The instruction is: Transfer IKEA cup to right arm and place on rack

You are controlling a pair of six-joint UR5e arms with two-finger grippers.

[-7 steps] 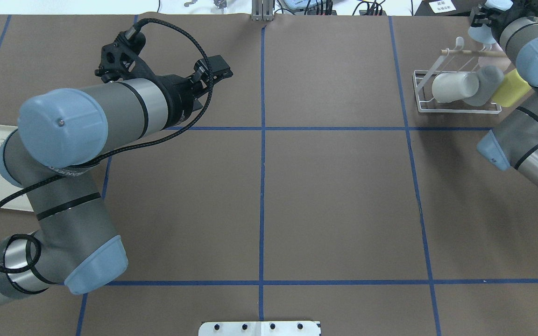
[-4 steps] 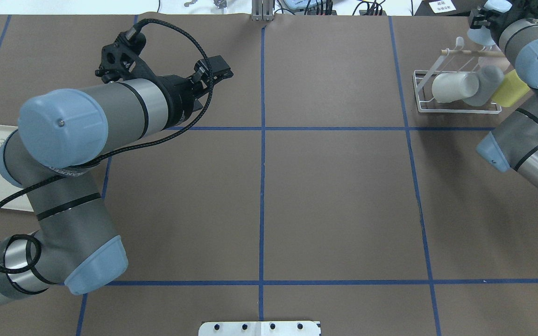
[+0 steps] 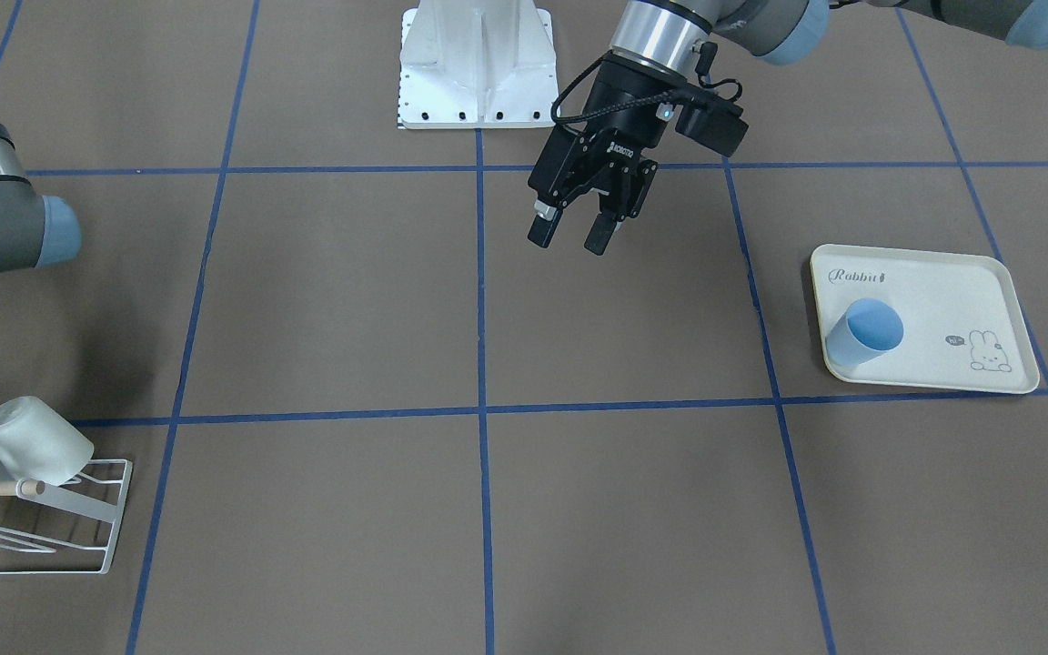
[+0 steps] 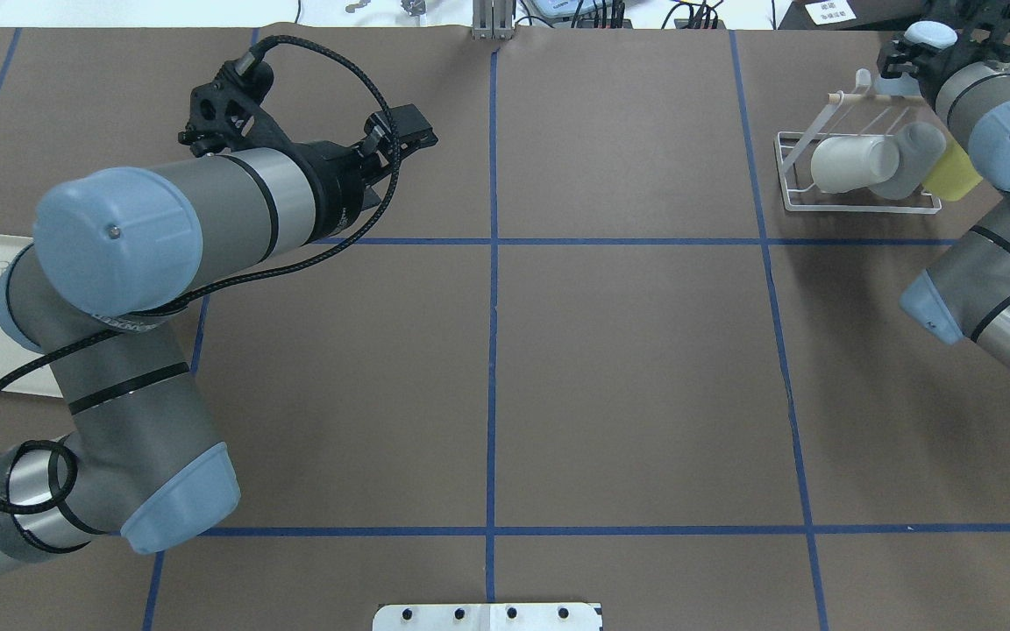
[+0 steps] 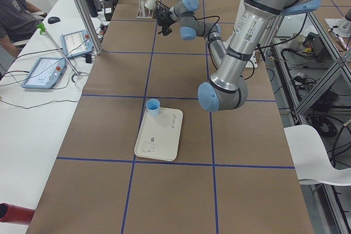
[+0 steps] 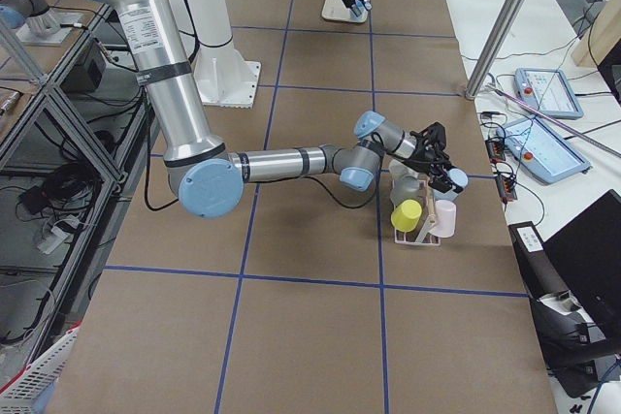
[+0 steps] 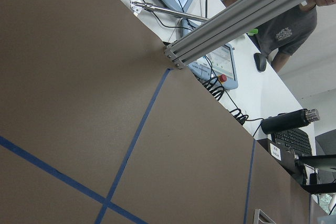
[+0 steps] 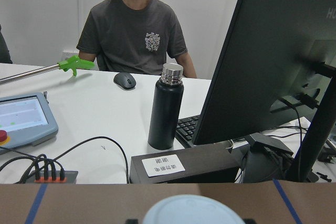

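Black jaws of the right gripper [image 4: 906,60] clamp a pale-blue cup [image 8: 189,211] just above the far edge of the white wire rack [image 4: 856,207], which already carries other cups. The left gripper [image 3: 569,236] hovers mid-table with its jaws apart and nothing between them. A second cup [image 3: 865,332] sits on the tray [image 3: 942,291].

Overhead, front, sides, wrists; shared table [image 4: 628,368].

The table cover [image 4: 645,377] is matt brown paper, the rack [image 4: 856,209] wire, its dowel [image 4: 851,98] wood.
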